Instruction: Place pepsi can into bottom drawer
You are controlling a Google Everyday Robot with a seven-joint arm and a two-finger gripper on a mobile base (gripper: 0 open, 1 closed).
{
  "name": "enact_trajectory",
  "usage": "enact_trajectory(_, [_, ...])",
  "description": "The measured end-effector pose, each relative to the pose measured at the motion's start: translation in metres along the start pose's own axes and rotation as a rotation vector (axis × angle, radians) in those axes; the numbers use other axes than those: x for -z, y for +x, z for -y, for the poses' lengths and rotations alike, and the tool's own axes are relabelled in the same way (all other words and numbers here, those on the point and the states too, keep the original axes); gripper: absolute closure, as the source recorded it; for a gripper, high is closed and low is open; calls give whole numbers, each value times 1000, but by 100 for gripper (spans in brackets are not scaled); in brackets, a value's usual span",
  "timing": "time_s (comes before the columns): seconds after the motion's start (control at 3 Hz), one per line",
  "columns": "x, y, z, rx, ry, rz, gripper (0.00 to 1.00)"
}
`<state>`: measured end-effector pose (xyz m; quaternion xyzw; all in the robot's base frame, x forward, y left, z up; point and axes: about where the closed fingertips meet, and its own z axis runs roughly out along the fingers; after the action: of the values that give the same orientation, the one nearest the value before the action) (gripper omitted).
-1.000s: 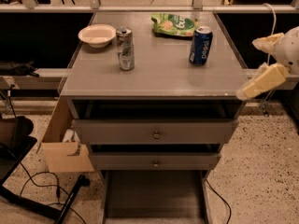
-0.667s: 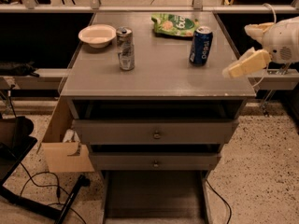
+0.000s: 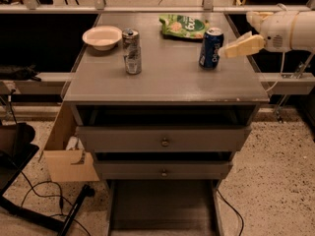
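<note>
The dark blue pepsi can (image 3: 211,48) stands upright on the right part of the grey cabinet top (image 3: 167,82). My gripper (image 3: 227,51) comes in from the right on a white arm, and its cream fingertips sit just right of the can, almost touching it. The bottom drawer (image 3: 162,211) is pulled out at the foot of the cabinet, a shallow grey tray with nothing showing in it.
A slim silver can (image 3: 131,51) stands left of centre. A white bowl (image 3: 102,37) sits at the back left and a green snack bag (image 3: 183,26) at the back. Two upper drawers with knobs (image 3: 164,142) are slightly open. A cardboard box (image 3: 66,154) stands at the cabinet's left.
My gripper has come away from beside the cabinet's right front corner and moved left and toward the back, up to the pepsi can. The can has not moved.
</note>
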<state>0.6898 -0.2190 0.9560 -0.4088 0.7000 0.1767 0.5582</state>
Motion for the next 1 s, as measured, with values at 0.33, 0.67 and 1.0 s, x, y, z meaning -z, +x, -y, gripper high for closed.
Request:
enact_trajectory(0.33, [-31,0,15,-67,-4,75,0])
enact_trajectory(0.67, [-59,0,25,-82,-8,128,0])
enact_trajectory(1.0, [-82,5,29,-69,15,153,16])
